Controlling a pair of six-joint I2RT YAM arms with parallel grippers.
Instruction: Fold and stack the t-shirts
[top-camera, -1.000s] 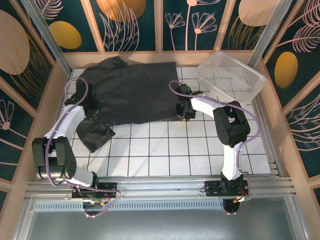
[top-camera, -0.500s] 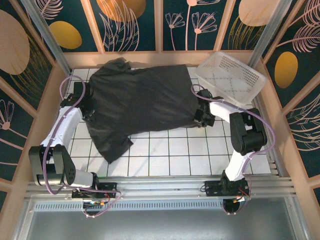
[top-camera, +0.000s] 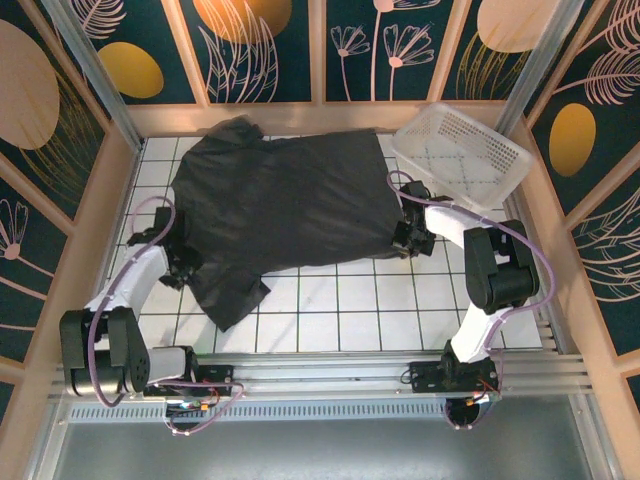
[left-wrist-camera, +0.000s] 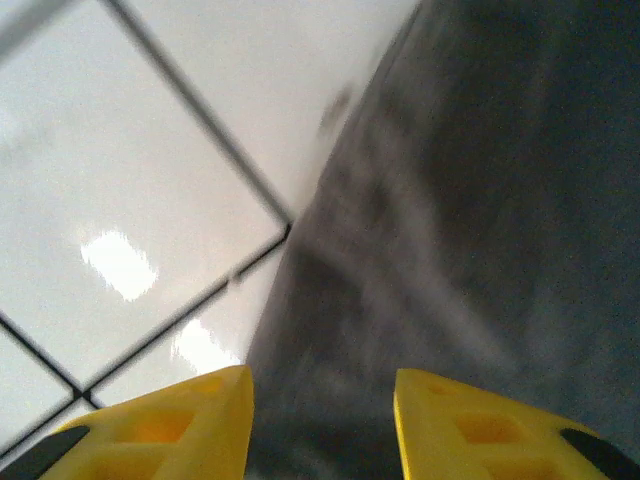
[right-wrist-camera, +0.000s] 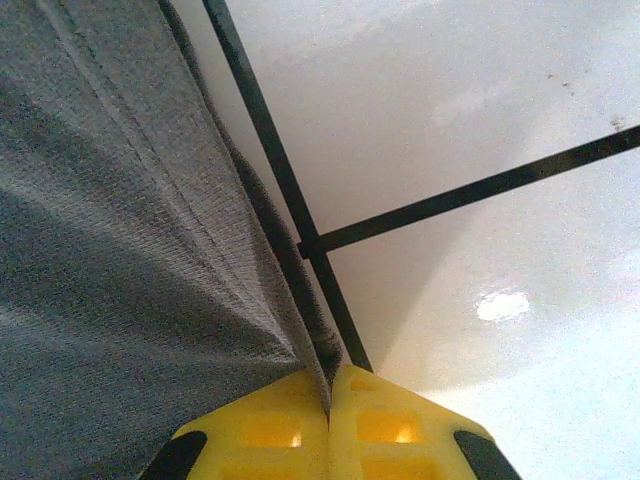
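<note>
The t-shirt lies spread on the far half of the bench; we judge it light and limp. Our right gripper pinches its hem; our left gripper hangs parted over the opposite edge, where we'd pinch.

t-shirt | dark charcoal, plain | unfolded, spread flat | far half of tiled table, one sleeve trailing near-left

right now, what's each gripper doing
left gripper: jaws open, over the edge of the dark charcoal-grey fabric t-shirt.
right gripper: jaws shut on that t-shirt's edge.
</note>
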